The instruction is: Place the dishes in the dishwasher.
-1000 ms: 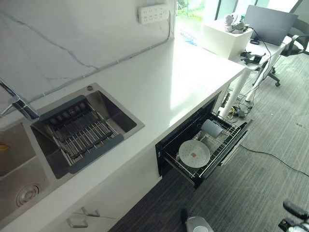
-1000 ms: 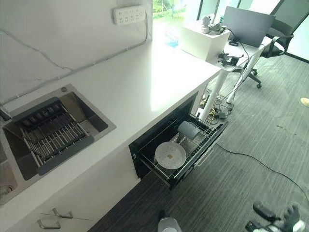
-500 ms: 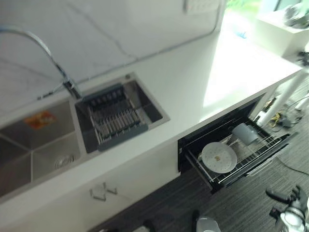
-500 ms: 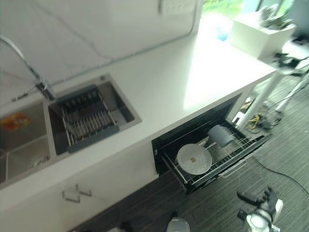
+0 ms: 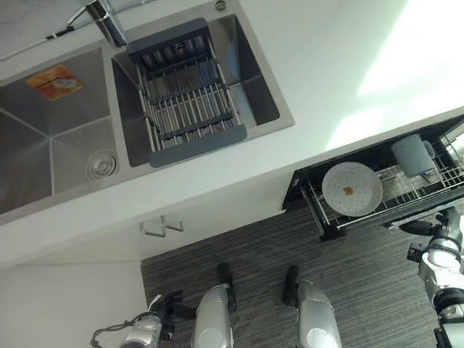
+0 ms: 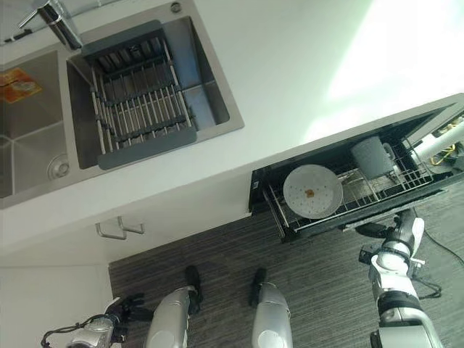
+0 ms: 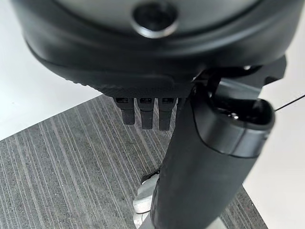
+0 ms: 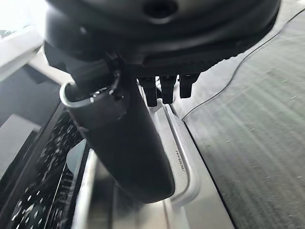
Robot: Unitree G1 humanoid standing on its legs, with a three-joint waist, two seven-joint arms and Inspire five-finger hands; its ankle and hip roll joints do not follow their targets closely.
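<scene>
The dishwasher drawer [image 6: 279,214] stands pulled out under the counter. In its wire rack lie a white plate [image 5: 352,189] with a small brown spot and, beside it, a grey cup [image 5: 415,154] on its side. My right hand [image 6: 380,230] is at the drawer's front edge, open and empty; its straight fingers [image 8: 164,89] hang just over the drawer's metal handle [image 8: 185,168], and I cannot tell whether they touch it. My left hand [image 5: 170,309] hangs low by the floor, far from the drawer, open [image 7: 145,112] with nothing in it.
A double sink [image 5: 51,141] is set in the white counter [image 5: 348,65], with a grey drying rack [image 5: 185,94] across the right basin and a faucet [image 5: 101,18] behind. A cabinet handle [image 5: 161,226] sticks out below. Grey carpet [image 5: 246,243] lies before the cabinets.
The camera has swung down and left, so the whole picture shifted. My right hand now sits right at the drawer's front edge. Plate and cup lie as before.
</scene>
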